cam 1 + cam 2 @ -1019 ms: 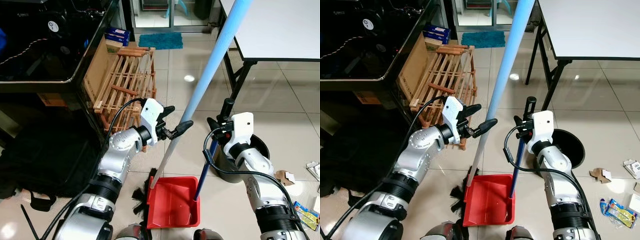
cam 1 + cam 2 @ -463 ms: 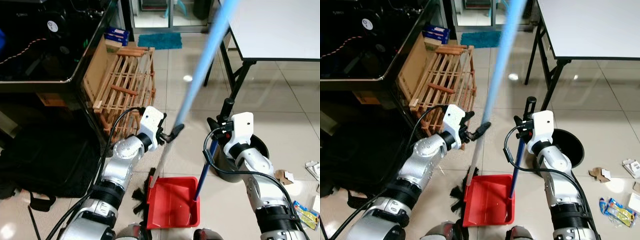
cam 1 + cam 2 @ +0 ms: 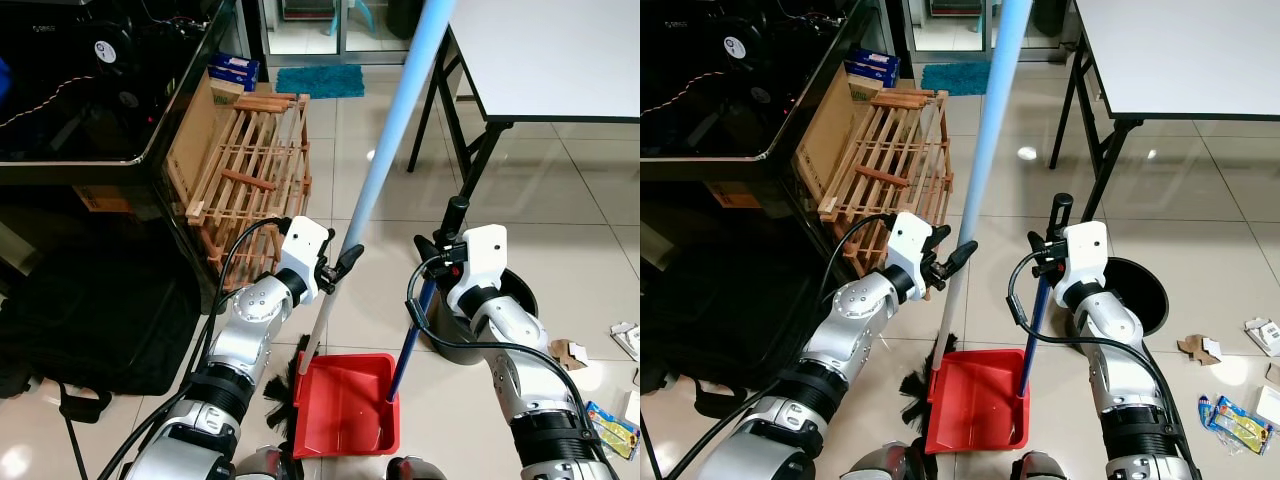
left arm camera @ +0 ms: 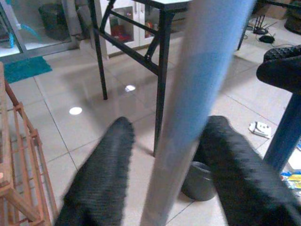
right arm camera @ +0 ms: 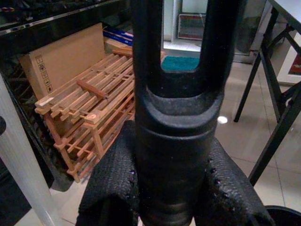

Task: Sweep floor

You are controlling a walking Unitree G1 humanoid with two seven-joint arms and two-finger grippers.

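A: Logging the left side first. My left gripper [image 3: 338,272] has its two ribbed black fingers [image 4: 101,174] open on either side of the long broom handle [image 3: 985,160], which is smooth, round and pale blue up high, turning white lower down. The pole leans up and away to the right. Its black bristle head [image 3: 288,385] splays on the glossy beige tiled floor [image 3: 360,150], touching the left edge of the red plastic dustpan [image 3: 345,408].

B: And the right?

A: My right gripper [image 3: 1048,245] is clamped on the matte black moulded grip [image 5: 176,141] that tops the dark blue dustpan pole [image 3: 1032,335]. That pole stands nearly upright from the pan's right rear corner. The pan is a shallow square tray lying flat between my arms.

B: Room to move?

A: Tight on the left: a slatted raw-wood rack [image 3: 250,165] leans against a flat brown cardboard sheet [image 3: 195,130] beside a dark glossy cabinet [image 3: 100,90], with a black fabric bag [image 3: 90,320] below. To the right, a round black bin [image 3: 1135,295] sits just behind my right arm, and the white surface with black folding legs [image 3: 560,60] overhangs the tiles. Open tile runs forward between rack and legs toward a teal mat [image 3: 320,80]. Small wrappers and card scraps [image 3: 1235,420] lie at far right.
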